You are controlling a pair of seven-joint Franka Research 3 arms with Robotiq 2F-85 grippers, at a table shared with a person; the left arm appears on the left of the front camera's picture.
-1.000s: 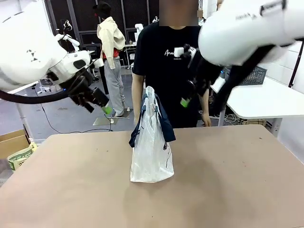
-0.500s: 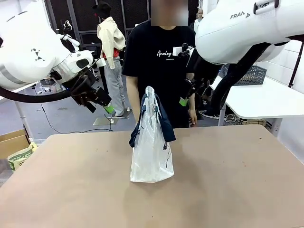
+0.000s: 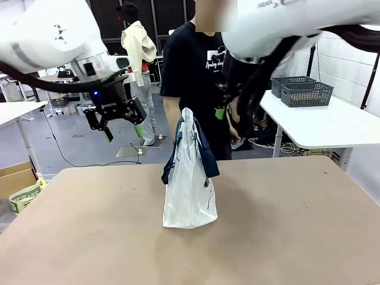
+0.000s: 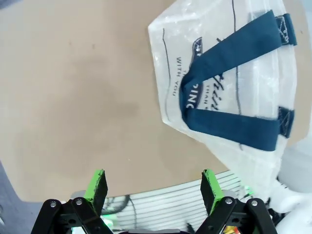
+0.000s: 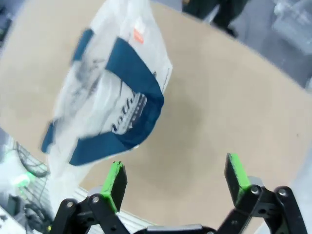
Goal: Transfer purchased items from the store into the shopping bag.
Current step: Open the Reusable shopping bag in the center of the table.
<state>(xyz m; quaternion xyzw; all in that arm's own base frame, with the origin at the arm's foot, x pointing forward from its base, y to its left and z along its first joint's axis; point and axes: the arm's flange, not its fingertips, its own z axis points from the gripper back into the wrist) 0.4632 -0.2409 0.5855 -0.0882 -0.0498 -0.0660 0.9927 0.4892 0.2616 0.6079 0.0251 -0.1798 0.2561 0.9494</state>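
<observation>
Tan tabletop (image 3: pixel 285 237), workshop room behind. Shopping bag (image 3: pixel 189 190) stands upright at the middle of the frame in the front view, translucent white, top pinched narrow. Navy strap handles (image 3: pixel 205 148) droop down both of its sides. Nothing inside it can be made out.

Left wrist view: bag (image 4: pixel 234 73) in the upper right, navy oval logo (image 4: pixel 192 92) partly under a strap, bare table to its left. Right wrist view: bag (image 5: pixel 112 97) in the upper left, blurred, small orange tag near its top.

Left gripper (image 3: pixel 123 132) hangs in the air at upper left of the bag, well above the table, fingers spread and holding nothing; the same in its own wrist view (image 4: pixel 153 178). Right gripper (image 3: pixel 228 116) hangs just above and right of the bag's top, clear of it; its wrist view (image 5: pixel 175 165) has the green pads wide apart, nothing between them.

Person in a black T-shirt (image 3: pixel 190 71) stands at the far edge, directly behind the bag. White side table (image 3: pixel 332 127) at right carries two dark lattice baskets (image 3: pixel 306 92). Cardboard box (image 3: pixel 15 178) on the floor, lower left.
</observation>
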